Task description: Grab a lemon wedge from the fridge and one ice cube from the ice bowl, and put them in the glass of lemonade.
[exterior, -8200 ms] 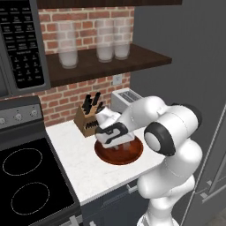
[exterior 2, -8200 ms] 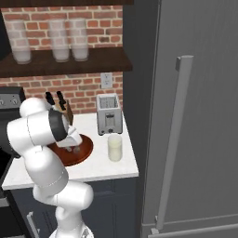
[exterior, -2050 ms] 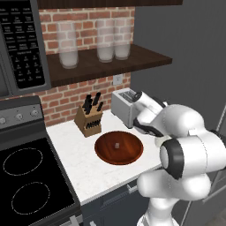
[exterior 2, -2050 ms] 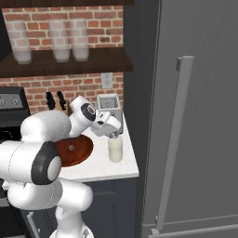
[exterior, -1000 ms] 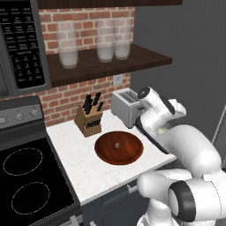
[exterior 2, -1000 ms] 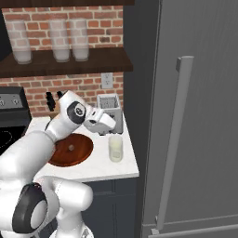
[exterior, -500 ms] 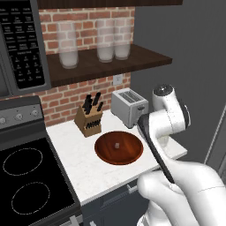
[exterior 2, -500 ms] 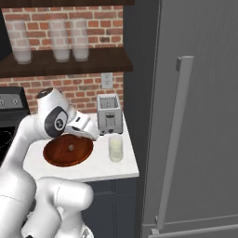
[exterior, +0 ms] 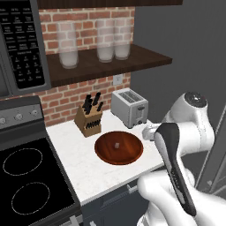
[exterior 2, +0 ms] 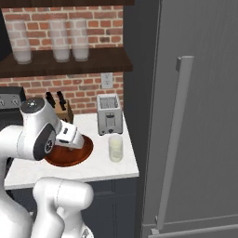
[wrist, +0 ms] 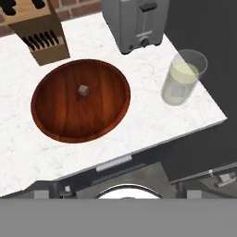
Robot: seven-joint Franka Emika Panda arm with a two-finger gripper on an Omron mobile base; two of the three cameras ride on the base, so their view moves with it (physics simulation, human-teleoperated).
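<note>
The reddish-brown ice bowl (wrist: 81,100) sits on the white counter with one small pale ice cube (wrist: 83,90) at its middle; the left base view shows the ice bowl (exterior: 118,147) too. The glass of lemonade (wrist: 182,77) stands to its right, near the counter's corner, with a pale squarish shape in the liquid. My gripper (exterior 2: 78,140) hangs in front of the counter, short of the bowl, open and holding nothing. The fridge (exterior 2: 195,121) stands shut on the right, with its long handle (exterior 2: 173,139). The lemon wedge is out of view.
A silver toaster (wrist: 134,21) and a wooden knife block (wrist: 39,30) stand at the back of the counter. A black stove (exterior: 31,185) lies left of it. A dark shelf (exterior: 101,62) with frosted jars hangs above. My own arm (exterior: 176,172) fills the near right.
The arm has drawn back from the glass and toaster toward the counter's front, with the hand now short of the bowl. The gripper stays open. The counter's things have not moved.
</note>
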